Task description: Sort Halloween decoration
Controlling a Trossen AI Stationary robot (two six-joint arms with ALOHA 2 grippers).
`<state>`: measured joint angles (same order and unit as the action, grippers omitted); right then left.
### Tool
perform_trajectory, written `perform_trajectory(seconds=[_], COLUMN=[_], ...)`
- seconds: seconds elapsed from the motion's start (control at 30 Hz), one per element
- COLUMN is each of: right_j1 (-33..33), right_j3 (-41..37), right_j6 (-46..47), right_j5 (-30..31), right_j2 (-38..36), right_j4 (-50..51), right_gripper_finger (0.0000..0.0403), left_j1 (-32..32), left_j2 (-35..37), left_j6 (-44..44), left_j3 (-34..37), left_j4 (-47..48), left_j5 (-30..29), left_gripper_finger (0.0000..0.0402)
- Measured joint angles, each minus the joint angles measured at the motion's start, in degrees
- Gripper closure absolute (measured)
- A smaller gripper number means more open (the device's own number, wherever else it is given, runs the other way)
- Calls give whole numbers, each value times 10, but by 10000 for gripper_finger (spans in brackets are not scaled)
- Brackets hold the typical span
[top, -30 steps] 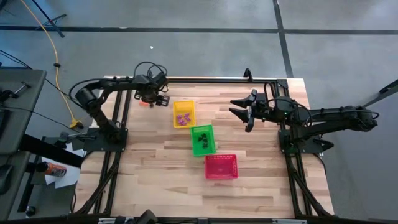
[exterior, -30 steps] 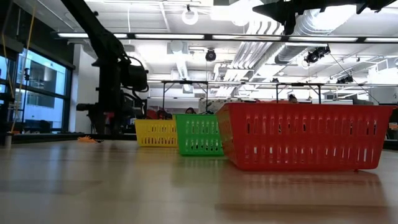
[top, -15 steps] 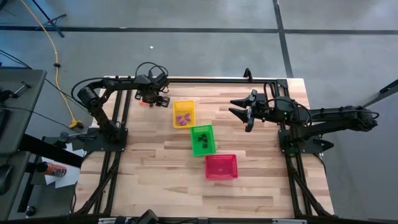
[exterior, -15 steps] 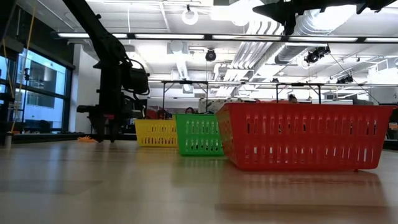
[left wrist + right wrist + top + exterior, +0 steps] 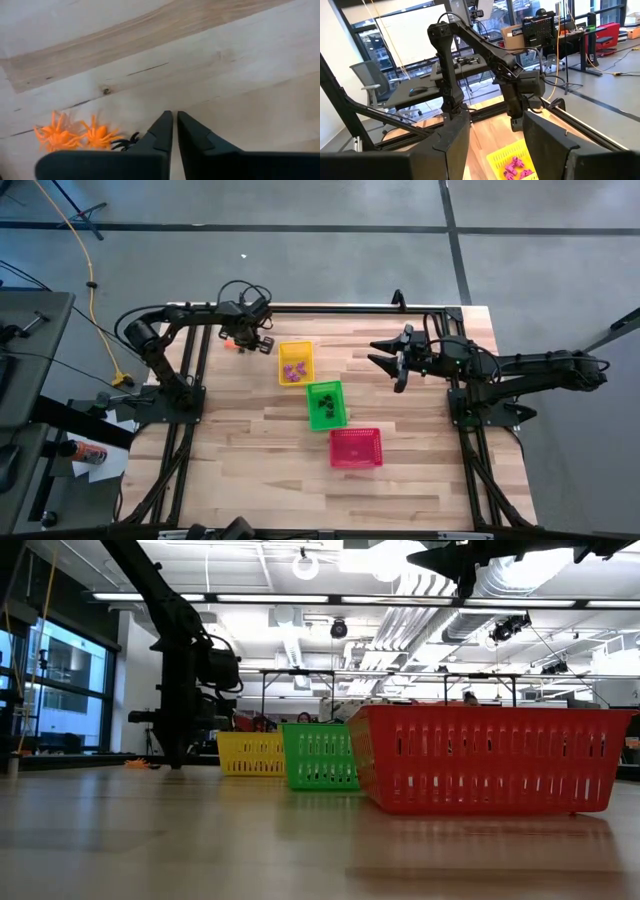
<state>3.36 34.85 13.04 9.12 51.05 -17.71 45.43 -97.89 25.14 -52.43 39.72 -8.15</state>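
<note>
We see the Halloween decoration as tiny plastic spiders. Two orange spiders lie side by side on the pale wood, legs splayed, and a black spider sits just beside them, half hidden by the left gripper. That gripper's fingers are almost together at the tips, a thin gap between them, and we cannot tell whether they pinch anything.

From above, the left gripper is down at the table's far left corner, with an orange speck just beside it; the spiders' shapes do not show there. That view gives us the sorting instead: purple pieces in the yellow basket, black pieces in the green basket, and the red basket in a slanting row with them.

The right gripper hangs over the table's right side, well apart from the baskets, its fingers spread with nothing between them.

The low view shows the three baskets side on and the left arm reaching down to the tabletop, but not what lies inside them.
</note>
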Motion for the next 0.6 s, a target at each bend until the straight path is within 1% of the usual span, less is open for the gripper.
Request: perform_trajectory(seconds=[0.07,0.2,0.33,0.43,0.6], right_j1=[0,0,0,0,0], right_j3=[0,0,0,0,0], right_j6=[0,0,3,17,38], right_j5=[0,0,0,0,0], right_j2=[0,0,0,0,0], right_j4=[4,18,20,20,20], right_gripper_finger=[224,224,224,224,224], left_j1=[0,-1,-1,-2,-2], left_j2=[8,41,79,107,138], left_j6=[-21,-74,-89,-93,-108], left_j3=[2,1,1,1,1], left_j4=[9,15,30,33,42], left_j5=[-9,-9,-3,11,19], left_gripper_finger=[384,382,373,358,316])
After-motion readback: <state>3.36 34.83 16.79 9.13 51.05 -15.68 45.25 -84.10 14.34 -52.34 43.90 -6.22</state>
